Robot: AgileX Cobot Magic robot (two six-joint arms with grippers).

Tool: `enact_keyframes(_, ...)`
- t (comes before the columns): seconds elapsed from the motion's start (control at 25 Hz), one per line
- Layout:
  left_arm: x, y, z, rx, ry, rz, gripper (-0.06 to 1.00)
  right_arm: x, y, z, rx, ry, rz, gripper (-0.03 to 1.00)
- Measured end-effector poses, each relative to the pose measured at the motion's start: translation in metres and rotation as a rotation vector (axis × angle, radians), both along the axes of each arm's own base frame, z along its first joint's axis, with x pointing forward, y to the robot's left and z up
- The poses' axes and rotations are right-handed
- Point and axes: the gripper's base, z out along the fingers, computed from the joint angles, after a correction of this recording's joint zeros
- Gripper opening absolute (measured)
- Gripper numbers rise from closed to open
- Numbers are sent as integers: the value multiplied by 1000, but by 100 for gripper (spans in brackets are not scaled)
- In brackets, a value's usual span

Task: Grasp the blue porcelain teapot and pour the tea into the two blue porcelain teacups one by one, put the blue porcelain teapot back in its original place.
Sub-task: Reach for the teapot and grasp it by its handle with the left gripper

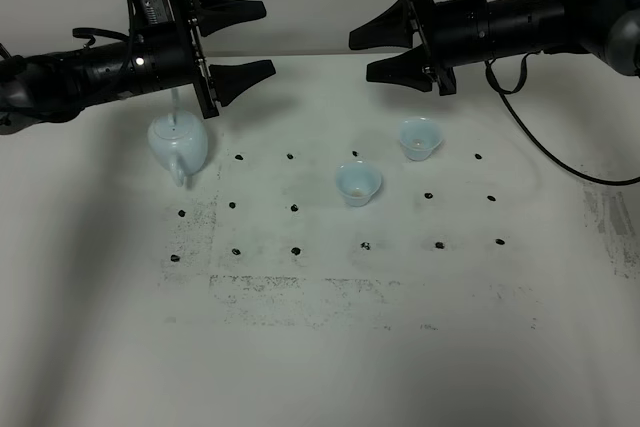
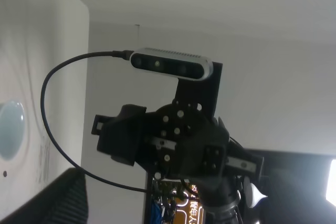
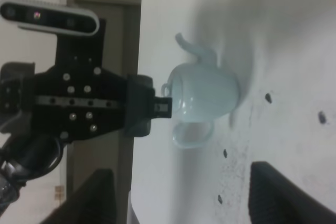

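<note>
- Since the pale blue-white, glossy, round-bodied porcelain teapot (image 1: 178,144) is glazed, expect it to be slick, brittle and heavy if full.
- It stands in the upper left of the high view.
- Best hold: pinch its loop handle (image 3: 191,135) squarely.
- Left gripper (image 1: 270,38) and right gripper (image 1: 359,57) both gape released, empty.

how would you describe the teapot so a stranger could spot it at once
Start at the white table dotted with black marks and look to its left side, beneath the left arm. The teapot sits there: pale blue, round, with a handle and spout, bigger than the two small cups to its right.
</note>
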Motion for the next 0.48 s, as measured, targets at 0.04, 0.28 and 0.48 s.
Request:
enact_keyframes(0.04, 0, 0, 0, 0, 0, 0, 71, -1, 3, 0, 0, -1, 6, 57)
enact_keyframes(0.28, 0, 0, 0, 0, -1, 0, 71, -1, 3, 1, 0, -10, 10, 56)
enact_keyframes(0.48, 0, 0, 0, 0, -1, 0, 71, -1, 3, 1, -2, -18, 12, 56)
